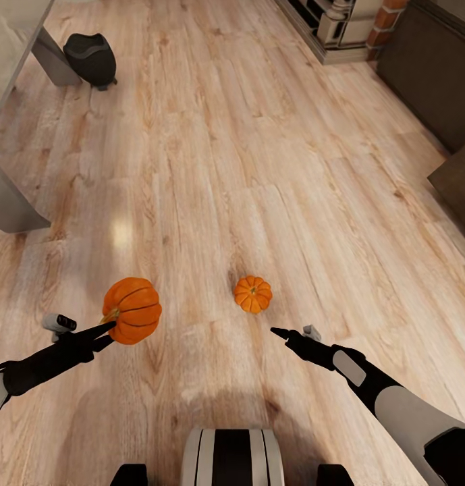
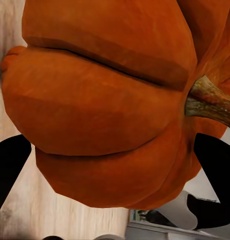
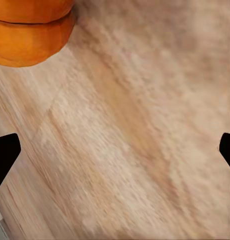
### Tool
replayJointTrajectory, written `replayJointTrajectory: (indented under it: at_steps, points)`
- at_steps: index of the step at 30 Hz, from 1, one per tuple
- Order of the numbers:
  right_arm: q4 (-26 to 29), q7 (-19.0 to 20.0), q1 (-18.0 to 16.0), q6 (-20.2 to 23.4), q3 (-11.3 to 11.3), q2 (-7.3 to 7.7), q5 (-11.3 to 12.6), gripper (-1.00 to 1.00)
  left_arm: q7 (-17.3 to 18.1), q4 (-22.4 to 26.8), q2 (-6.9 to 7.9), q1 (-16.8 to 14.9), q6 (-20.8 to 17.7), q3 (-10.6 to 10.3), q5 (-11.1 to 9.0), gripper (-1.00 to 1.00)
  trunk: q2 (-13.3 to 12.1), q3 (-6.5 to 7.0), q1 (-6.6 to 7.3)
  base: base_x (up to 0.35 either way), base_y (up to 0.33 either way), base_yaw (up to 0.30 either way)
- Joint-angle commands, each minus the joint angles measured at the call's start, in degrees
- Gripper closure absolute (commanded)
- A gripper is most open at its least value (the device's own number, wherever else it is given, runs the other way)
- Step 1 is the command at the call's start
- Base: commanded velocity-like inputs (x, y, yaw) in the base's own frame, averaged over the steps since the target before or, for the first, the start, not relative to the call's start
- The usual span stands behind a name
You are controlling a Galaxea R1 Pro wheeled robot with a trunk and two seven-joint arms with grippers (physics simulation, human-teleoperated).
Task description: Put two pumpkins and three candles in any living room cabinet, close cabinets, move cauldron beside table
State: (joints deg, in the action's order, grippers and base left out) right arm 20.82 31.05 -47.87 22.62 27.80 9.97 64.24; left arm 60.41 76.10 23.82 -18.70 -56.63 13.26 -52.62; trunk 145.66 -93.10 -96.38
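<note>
Left gripper (image 1: 111,329) clamped on a pumpkin (image 1: 132,310), lifted. Right gripper (image 1: 279,332) wide open, empty, near second pumpkin (image 1: 252,293) on floor (image 1: 259,169).

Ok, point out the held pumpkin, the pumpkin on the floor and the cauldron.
held pumpkin (image 1: 132,310), head view, middle of its ribbed side.
pumpkin on the floor (image 1: 252,294), head view, top near the stem.
cauldron (image 1: 92,59), head view, its black belly.
</note>
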Motion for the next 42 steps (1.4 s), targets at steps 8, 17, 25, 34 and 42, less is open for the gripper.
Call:
replayJointTrajectory:
  at_steps: [8, 17, 25, 34, 42]
  points:
    - [0.0, 0.2, 0.0, 0.2, 0.2, 0.05, 0.5, -1.00, 0.1, 0.0, 0.03, 0.0, -0.3, 0.2, -0.2, 1.00, 0.1, -0.70, -0.06, 0.000, 0.000, 0.000]
    - [0.0, 3.6, 0.0, 0.2, 0.2, 0.12, 0.5, -1.00, 0.1, 0.0, 0.10, 0.0, -0.3, 0.4, -0.3, 1.00, 0.1, -0.70, -0.06, 0.000, 0.000, 0.000]
    - [0.0, 6.2, 0.0, 0.2, 0.2, 0.13, 0.4, -1.00, 0.1, 0.0, 0.09, 0.0, -0.3, 0.5, -0.4, 1.00, 0.1, -0.70, -0.06, 0.031, 0.000, 0.000]
    - [-0.1, 9.9, 0.0, 0.2, 0.2, 0.20, 0.5, -1.00, 0.1, 0.0, 0.08, 0.0, -0.3, 0.4, -0.3, 1.00, 0.1, -0.70, -0.06, 0.066, 0.000, 0.000]
    - [-0.5, 10.1, 0.0, -1.6, -5.5, 0.30, 0.6, -1.00, 0.1, 0.0, 0.05, 0.1, -0.3, 0.5, -0.3, 1.00, 0.1, -0.70, -0.06, 0.041, 0.000, 0.000]
